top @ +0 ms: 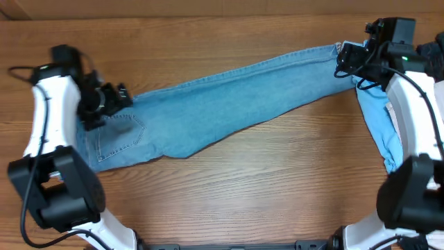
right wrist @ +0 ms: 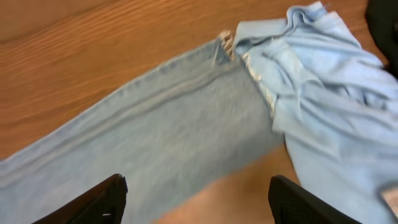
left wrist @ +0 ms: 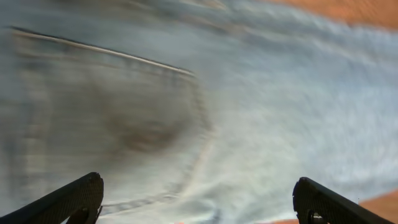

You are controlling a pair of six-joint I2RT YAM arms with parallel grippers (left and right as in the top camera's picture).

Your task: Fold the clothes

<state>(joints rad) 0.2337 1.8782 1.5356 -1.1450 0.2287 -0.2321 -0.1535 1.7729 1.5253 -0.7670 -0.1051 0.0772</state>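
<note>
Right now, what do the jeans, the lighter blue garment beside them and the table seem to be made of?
The jeans: light-wash denim, matte, going by the stitched back pocket and frayed hem. The lighter blue garment: thin smooth fabric, probably cotton knit; it lies in soft folds. The table: wood or wood-look laminate, brown grain, slight sheen.

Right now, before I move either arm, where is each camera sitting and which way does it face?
Overhead: fixed above the table, facing straight down on the jeans; left tool and right tool both show.
Left wrist: low over the back pocket, blurred; its two fingertips at the bottom edge.
Right wrist: above the frayed hem and the sky-blue T-shirt; its fingertips at the bottom.
Shared: overhead and right wrist both show hem and T-shirt.
</note>
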